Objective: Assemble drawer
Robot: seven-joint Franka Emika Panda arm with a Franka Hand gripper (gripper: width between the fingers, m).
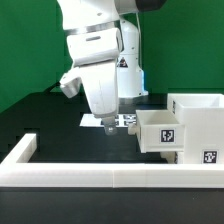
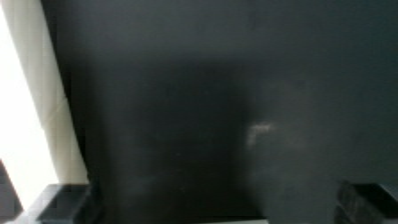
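Observation:
The white drawer shell (image 1: 203,112) stands at the exterior view's right. One small open-topped tray (image 1: 158,130) with a square tag sticks out of it toward the left. A second tag (image 1: 208,157) shows lower on the unit's front. My gripper (image 1: 108,126) hangs just left of the tray, close above the black table and apart from the tray. In the wrist view the gripper (image 2: 217,208) is open and empty: only the two dark fingertips (image 2: 64,205) show at the corners, with mostly black table between them. A sliver of the white drawer shows at the wrist view's bottom edge.
The long low white border wall (image 1: 100,176) runs along the front and turns back at the left (image 1: 22,150). The marker board (image 1: 126,119) lies flat behind the gripper. A white strip (image 2: 25,100) edges the wrist view.

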